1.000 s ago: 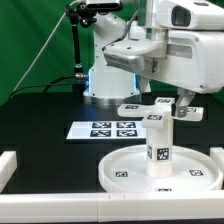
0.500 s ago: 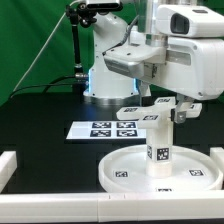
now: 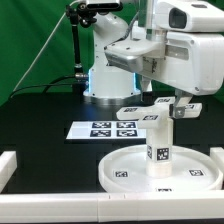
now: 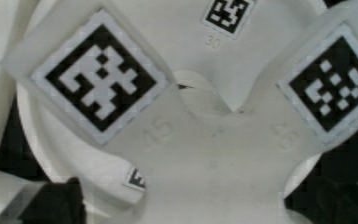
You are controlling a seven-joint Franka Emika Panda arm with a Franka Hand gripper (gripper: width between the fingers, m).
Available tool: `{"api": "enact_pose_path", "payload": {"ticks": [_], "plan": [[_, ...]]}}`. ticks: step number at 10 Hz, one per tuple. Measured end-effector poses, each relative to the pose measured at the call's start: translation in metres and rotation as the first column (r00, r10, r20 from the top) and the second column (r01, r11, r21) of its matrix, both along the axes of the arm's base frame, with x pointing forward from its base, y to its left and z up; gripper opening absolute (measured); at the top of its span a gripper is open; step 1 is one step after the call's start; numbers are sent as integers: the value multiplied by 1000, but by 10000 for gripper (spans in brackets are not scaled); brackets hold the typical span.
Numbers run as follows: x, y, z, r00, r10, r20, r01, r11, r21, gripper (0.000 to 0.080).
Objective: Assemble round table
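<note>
The large rimmed round disc (image 3: 125, 172) lies flat at the front of the black table. The short cylindrical post (image 3: 159, 140) stands upright in it, tag facing front. On top of it lies the flat cross-shaped piece (image 3: 135, 110). My gripper (image 3: 177, 104) is down at this piece's end toward the exterior view's right, open, with a finger on either side of it. In the wrist view the cross-shaped piece (image 4: 211, 150) fills the picture from very close, with two big tags (image 4: 101, 72) on its arms. My fingertips do not show clearly there.
The marker board (image 3: 108, 129) lies left of the cross-shaped piece in the exterior view. White rails edge the table at the left (image 3: 6, 165) and along the front (image 3: 60, 205). The arm's base (image 3: 104, 85) stands at the back before a green curtain.
The hand has kept still over the cross-shaped piece and stayed low. The jaws remain open. Disc and post have not moved; the cross-shaped piece has turned slightly.
</note>
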State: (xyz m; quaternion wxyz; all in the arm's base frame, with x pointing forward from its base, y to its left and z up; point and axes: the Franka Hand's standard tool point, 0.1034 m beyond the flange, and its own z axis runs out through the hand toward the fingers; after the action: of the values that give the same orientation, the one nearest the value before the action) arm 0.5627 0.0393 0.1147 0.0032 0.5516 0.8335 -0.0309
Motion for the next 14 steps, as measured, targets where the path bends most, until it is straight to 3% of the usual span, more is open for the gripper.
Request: {"api": "enact_pose_path", "payload": {"ticks": [3, 8, 9, 14], "plan": [[-4, 0, -9, 1000, -1, -16, 2, 1000, 2, 649], [-4, -1, -10, 1000, -3, -18, 3, 1000, 2, 626], [-4, -1, -10, 1000, -3, -18, 3, 1000, 2, 454], [-4, -1, -10, 990, -141, -11, 141, 990, -4, 443]]}}
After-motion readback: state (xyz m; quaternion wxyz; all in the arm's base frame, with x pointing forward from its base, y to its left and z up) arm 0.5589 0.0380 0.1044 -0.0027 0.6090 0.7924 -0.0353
